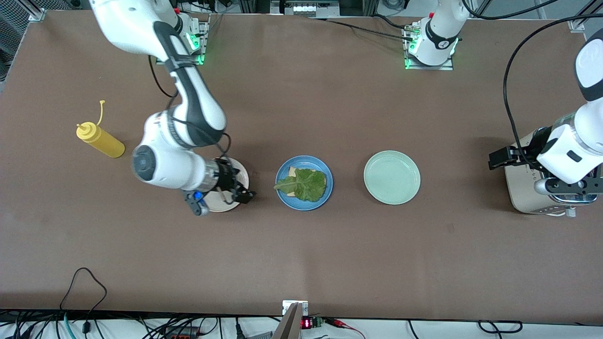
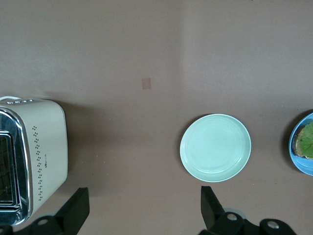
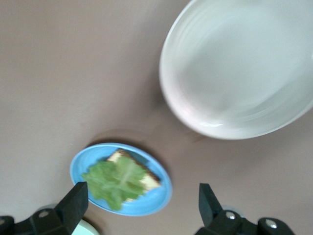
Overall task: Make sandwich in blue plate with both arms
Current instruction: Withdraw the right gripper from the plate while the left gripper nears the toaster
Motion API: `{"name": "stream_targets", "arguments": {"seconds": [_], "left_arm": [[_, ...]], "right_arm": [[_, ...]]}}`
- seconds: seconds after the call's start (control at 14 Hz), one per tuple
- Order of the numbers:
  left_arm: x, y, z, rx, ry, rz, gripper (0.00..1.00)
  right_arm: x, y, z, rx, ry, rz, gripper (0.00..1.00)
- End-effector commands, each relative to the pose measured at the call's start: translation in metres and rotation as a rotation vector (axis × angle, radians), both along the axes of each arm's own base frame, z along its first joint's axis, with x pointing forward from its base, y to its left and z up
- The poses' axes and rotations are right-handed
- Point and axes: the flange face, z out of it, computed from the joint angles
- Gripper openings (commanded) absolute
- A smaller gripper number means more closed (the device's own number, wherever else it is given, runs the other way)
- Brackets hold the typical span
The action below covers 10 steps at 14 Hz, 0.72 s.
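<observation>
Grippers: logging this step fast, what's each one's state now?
Left gripper: open, empty, near the toaster.
Right gripper: open, empty, over the cream-white plate.

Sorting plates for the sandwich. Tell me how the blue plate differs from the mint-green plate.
The blue plate is medium blue; the mint-green plate is pale green. The blue plate holds a bread slice topped with a lettuce leaf; the mint-green plate holds nothing. Both are round, shallow and about the same size.

Glossy white jointed arms with black bands, black cables (green lights at bases), small black grippers.
</observation>
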Motion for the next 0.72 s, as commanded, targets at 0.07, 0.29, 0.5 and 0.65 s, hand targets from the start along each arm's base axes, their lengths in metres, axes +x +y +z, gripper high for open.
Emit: {"name": "stream_targets", "arguments": {"seconds": [0.07, 0.29, 0.5, 0.65], "left_arm": [[-0.040, 0.015, -0.008, 0.014, -0.036, -0.014, 1.00], [-0.053, 0.013, -0.008, 0.017, 0.004, -0.017, 1.00], [-0.053, 0.013, -0.008, 0.015, 0.009, -0.017, 1.00], [-0.053, 0.014, -0.008, 0.017, 0.007, -0.015, 1.00]], "right_arm": [[-0.010, -0.078, 0.061, -0.003, -0.005, 0.185, 1.00], [-0.027, -0.124, 0.109, -0.007, 0.023, 0.274, 1.00], [-0.047, -0.170, 0.154, -0.095, -0.004, 0.481, 1.00], [-0.054, -0.199, 0.167, -0.105, -0.006, 0.558, 1.00]]}}
